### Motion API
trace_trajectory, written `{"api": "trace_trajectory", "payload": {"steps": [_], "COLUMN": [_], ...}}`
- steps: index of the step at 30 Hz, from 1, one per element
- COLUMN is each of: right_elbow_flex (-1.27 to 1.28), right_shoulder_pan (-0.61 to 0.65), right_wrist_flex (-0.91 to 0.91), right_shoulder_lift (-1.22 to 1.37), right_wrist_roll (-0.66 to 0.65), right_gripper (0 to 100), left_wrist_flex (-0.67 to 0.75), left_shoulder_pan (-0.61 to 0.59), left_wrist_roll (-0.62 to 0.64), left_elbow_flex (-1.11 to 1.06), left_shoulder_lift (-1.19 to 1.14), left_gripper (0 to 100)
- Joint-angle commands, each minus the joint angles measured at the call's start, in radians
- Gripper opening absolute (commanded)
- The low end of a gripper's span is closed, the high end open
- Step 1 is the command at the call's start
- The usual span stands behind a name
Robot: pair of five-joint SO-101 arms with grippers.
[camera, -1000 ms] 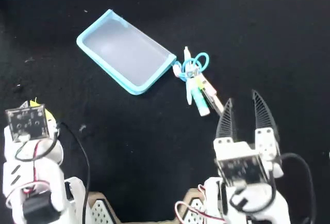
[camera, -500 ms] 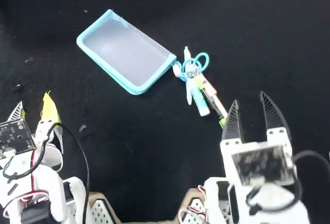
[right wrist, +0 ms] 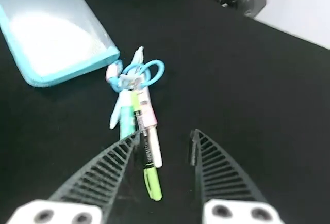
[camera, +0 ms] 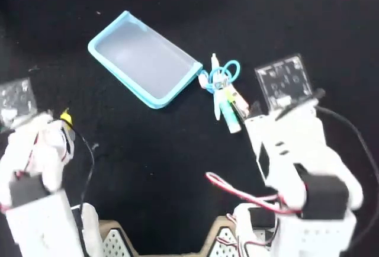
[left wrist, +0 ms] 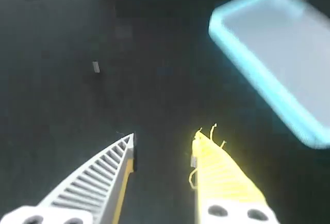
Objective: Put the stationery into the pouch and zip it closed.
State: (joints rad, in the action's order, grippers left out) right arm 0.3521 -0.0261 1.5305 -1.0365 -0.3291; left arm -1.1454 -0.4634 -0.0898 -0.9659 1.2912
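The black table [camera: 308, 26] ends in a straight far edge at 12 o'clock in the high view. A broad stretch of its dark surface lies between that edge and the task's things, and another runs out toward 3 o'clock.

The pouch [camera: 145, 58] lies flat at about 11 o'clock from the table's middle. Its long axis runs from 10 o'clock to 4 o'clock, with a turquoise rim around a pale translucent face. The stationery [camera: 225, 91] is outside it on the table, bundled just beside the pouch's 4 o'clock end. Whether the two touch cannot be told. The blue scissor loops [right wrist: 143, 72] sit at the end nearest the pouch, and the pens trail away toward 5 o'clock.

The right arm [camera: 290, 138] stands at 5 o'clock from the bundle, close beside its trailing end. The right gripper [right wrist: 166, 132] is partly open and holds nothing, with the pen tips near one finger.

The left arm [camera: 35, 150] is at 8 o'clock, well apart from the pouch [left wrist: 278, 53] with dark table between. The left gripper [left wrist: 165, 136] is parted about as wide, with nothing between its white and yellow fingers.
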Motion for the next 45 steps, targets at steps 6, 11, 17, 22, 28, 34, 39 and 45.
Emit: {"api": "trace_trajectory", "payload": {"steps": [6, 11, 17, 22, 28, 34, 39, 45], "right_elbow_flex": [0.024, 0.189, 0.515, 0.702, 0.685, 0.516, 0.371, 0.251], "right_shoulder_pan": [0.155, 0.161, 0.249, 0.293, 0.285, 0.284, 0.245, 0.198], "right_wrist_flex": [-0.164, -0.468, -0.816, -1.089, -1.120, -1.119, -1.126, -1.126], "right_shoulder_lift": [0.286, 0.351, 0.366, 0.367, 0.452, 0.716, 0.891, 1.050], "right_wrist_roll": [0.000, -0.058, -0.292, -0.336, -0.336, -0.405, -0.422, -0.497], "right_gripper": [14.9, 14.8, 14.9, 15.6, 29.6, 25.0, 25.0, 25.0], "left_wrist_flex": [0.100, 0.252, 0.446, 0.486, 0.486, 0.482, 0.480, 0.480], "left_shoulder_pan": [0.021, 0.137, 0.222, 0.223, 0.228, 0.223, 0.223, 0.225], "left_wrist_roll": [0.161, 0.124, 0.124, 0.124, 0.127, 0.126, 0.126, 0.126], "left_elbow_flex": [0.016, -0.150, -0.335, -0.372, -0.372, -0.374, -0.374, -0.374], "left_shoulder_lift": [-0.293, -0.295, -0.295, -0.295, -0.302, -0.302, -0.304, -0.304], "left_gripper": [19, 19, 19, 19, 19, 19, 19, 19]}}
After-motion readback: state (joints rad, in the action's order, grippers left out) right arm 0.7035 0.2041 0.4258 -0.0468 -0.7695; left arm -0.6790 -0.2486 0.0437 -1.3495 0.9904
